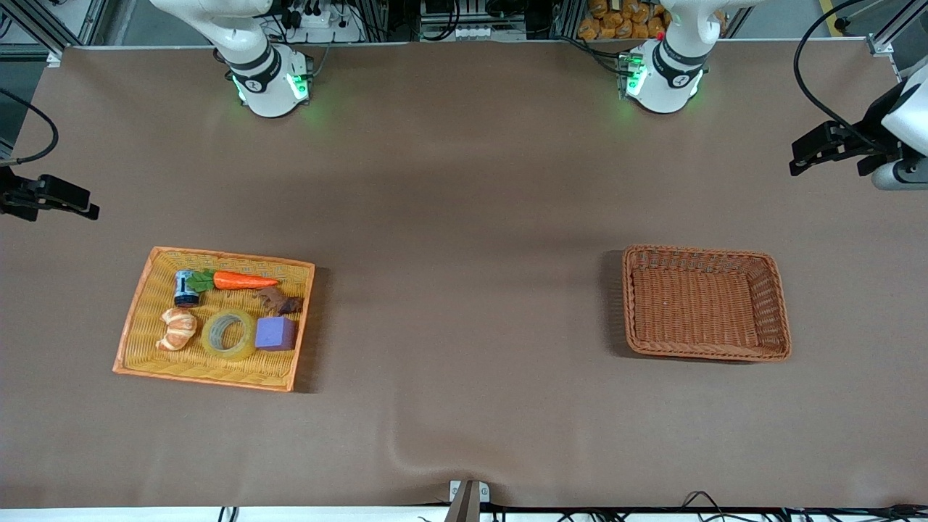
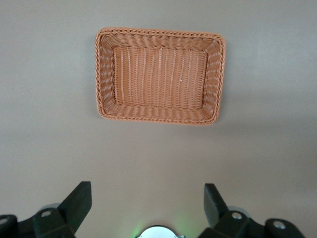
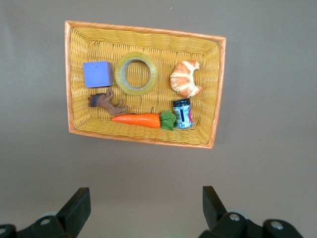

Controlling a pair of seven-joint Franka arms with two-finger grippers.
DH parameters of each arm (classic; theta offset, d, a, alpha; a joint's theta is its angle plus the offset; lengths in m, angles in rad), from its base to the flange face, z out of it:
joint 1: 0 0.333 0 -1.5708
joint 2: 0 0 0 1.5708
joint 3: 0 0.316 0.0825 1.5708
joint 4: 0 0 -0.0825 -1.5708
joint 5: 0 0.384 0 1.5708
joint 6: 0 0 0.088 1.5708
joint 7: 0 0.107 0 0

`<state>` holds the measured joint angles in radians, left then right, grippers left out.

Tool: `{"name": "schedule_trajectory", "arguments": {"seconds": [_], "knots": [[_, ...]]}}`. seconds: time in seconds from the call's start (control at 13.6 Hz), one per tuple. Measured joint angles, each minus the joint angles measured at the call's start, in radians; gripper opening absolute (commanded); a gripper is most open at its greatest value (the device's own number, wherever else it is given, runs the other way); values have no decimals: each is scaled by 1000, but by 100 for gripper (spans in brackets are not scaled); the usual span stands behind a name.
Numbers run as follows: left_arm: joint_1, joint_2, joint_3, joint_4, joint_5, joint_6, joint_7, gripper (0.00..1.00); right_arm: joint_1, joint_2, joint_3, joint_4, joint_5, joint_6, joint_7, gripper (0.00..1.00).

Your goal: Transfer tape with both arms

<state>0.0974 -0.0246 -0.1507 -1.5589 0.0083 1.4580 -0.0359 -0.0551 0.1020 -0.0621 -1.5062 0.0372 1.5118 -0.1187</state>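
Two grippers hang high with fingers spread. The tape (image 1: 229, 334) lies flat, hole up, in the yellow basket (image 1: 138, 319) between croissant (image 1: 177, 328) and purple cube (image 1: 275, 333). The right gripper (image 3: 143, 206) sits over the worktop near that basket, so it looks like the nearer one; the left gripper (image 2: 147, 201) waits by the empty brown basket (image 1: 777, 290).

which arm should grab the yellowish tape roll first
Right: the translucent yellowish tape roll lies in the yellow wicker tray at its end of the table, and the open right gripper looks onto it.
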Motion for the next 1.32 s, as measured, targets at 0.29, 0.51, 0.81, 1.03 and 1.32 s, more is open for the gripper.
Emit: {"name": "schedule_trajectory", "arguments": {"seconds": [0.29, 0.51, 0.81, 1.03, 1.32], "knots": [[0, 8, 0, -2, 0, 0, 0, 100, 0, 1, 3, -36, 12, 28, -3, 100], [0, 19, -1, -3, 0, 1, 0, 100, 11, 5, 13, -131, 18, 171, -6, 100], [-7, 67, -8, -4, 0, 32, 0, 100, 66, 53, 17, -200, 18, 315, -7, 100], [-16, 117, -12, -5, 0, 87, 0, 100, 96, 139, 17, -207, 18, 417, -18, 100], [-31, 179, -13, -6, 0, 139, 0, 100, 100, 263, 14, -211, 111, 514, -254, 100]]}}
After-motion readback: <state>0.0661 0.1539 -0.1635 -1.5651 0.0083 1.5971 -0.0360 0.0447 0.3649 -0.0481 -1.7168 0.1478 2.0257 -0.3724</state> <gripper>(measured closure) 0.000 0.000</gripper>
